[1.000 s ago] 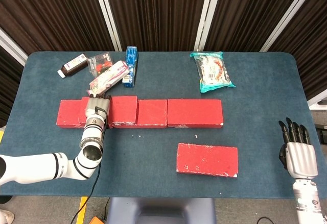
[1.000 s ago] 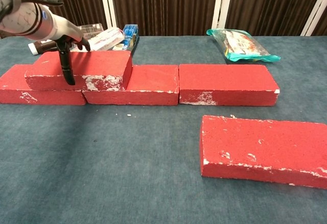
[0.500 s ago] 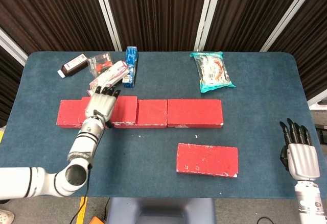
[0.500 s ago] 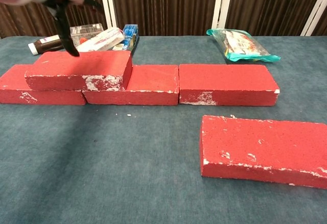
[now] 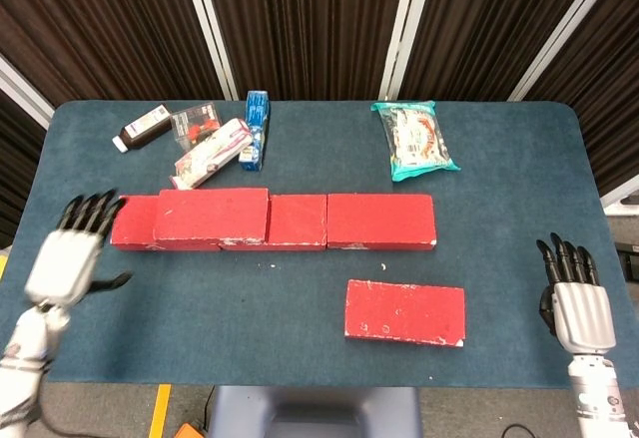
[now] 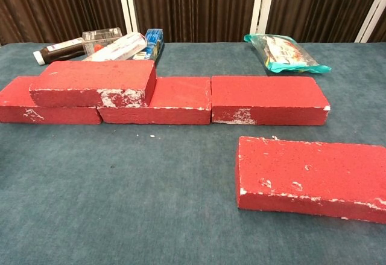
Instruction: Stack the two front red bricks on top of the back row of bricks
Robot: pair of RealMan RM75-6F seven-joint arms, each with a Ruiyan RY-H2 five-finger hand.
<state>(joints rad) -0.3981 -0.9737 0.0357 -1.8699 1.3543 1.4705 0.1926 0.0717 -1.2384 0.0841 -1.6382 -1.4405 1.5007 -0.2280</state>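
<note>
From the head view, one red brick [image 5: 211, 217] already lies on top of the back row [image 5: 379, 220], straddling the two leftmost bricks, so half the job looks done. The other front brick [image 5: 404, 311] sits alone on the blue desk [image 5: 300, 298], near the front edge and well apart from the row; it has yet to be lifted. The left hand [image 5: 68, 258] hangs off to the left of the row, blurred, its fingers [image 5: 90, 211] spread and holding nothing. The right hand [image 5: 576, 303] waits at the far right, fingers up and apart, empty too. Half a second ago the left hand lay over the stacked brick; now it has pulled back clear of it, and the right hand has barely shifted.

From the chest view, neither hand shows. The stacked brick [image 6: 93, 83] rests flat on the row [image 6: 268, 99], and the remaining brick [image 6: 310, 177] lies flat in front at the right. The left hand that hovered above the stack earlier is gone from this view.
</note>
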